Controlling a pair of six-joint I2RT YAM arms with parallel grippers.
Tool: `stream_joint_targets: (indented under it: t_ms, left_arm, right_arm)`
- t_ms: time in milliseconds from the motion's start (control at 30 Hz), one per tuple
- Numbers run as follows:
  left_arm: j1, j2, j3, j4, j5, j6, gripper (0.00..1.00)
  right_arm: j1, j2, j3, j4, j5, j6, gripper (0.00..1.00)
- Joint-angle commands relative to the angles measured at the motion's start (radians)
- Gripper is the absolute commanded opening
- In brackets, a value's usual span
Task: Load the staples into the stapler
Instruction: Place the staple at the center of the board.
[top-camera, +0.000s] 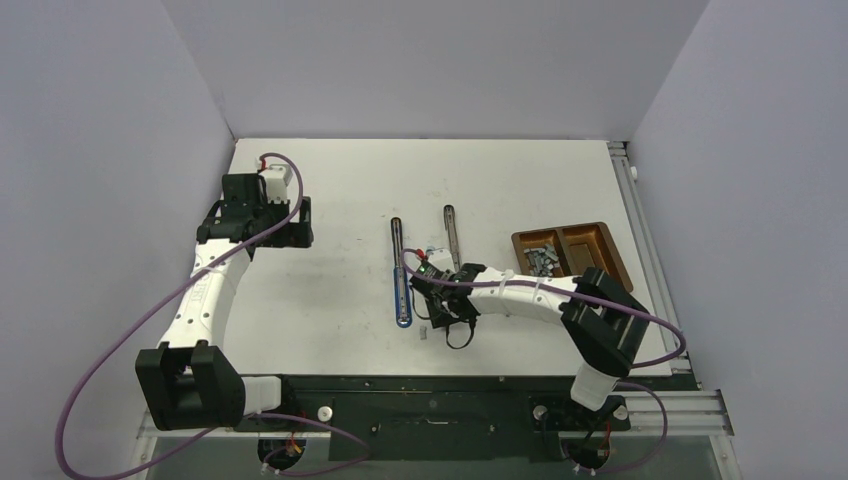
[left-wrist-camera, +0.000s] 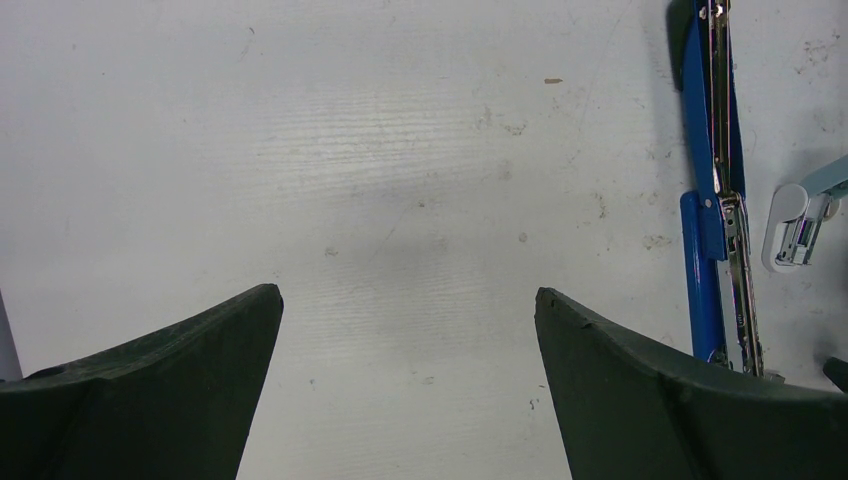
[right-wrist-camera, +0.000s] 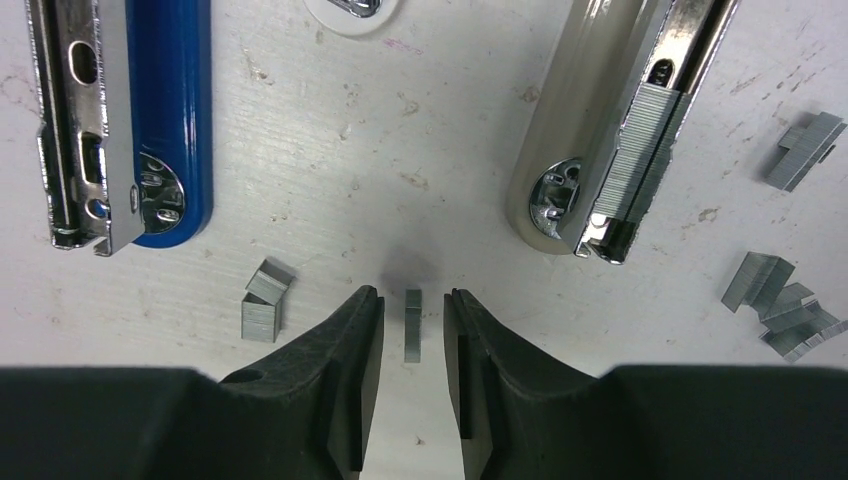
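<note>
My right tool (right-wrist-camera: 411, 296) is down on the white table (right-wrist-camera: 450, 120) with its jaws narrow. One short silvery-grey metal staple strip (right-wrist-camera: 413, 325) stands between the fingers with a sliver of table showing on each side, so I judge it bracketed but not gripped. I read this as the pick-up step. Ahead and to the right of this tool lies the pale grey open stapler (right-wrist-camera: 570, 120), with a row of staples (right-wrist-camera: 640, 130) already in its channel. Ahead and to the left is the blue open stapler (right-wrist-camera: 170, 120). More loose staple blocks (right-wrist-camera: 262, 305) lie just left of the fingers. Next I need a gentle squeeze square on the strip, then a lift and an end-on feed into a channel. My left tool (left-wrist-camera: 405, 291) hangs wide apart over bare table, holding nothing.
</note>
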Motion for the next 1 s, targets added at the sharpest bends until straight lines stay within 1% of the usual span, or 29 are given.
stream_joint_targets:
  t_ms: [0,133,500,967]
  left_arm:
    - [0.004,-0.017,0.023,0.051,0.01,-0.013,0.96]
    - [0.004,-0.02,0.026,0.052,0.008,-0.012,0.96]
    - [0.004,-0.027,0.026,0.05,0.004,-0.007,0.96]
    - [0.004,-0.038,0.026,0.048,-0.003,0.004,0.96]
  right_arm:
    - [-0.001,-0.037,0.033,-0.03,0.006,-0.015,0.29]
    - [0.013,-0.032,0.023,-0.029,0.006,-0.009,0.25]
    - [0.041,-0.025,0.017,-0.017,0.017,0.011,0.21]
    - [0.083,0.015,0.067,-0.018,0.029,0.005,0.2]
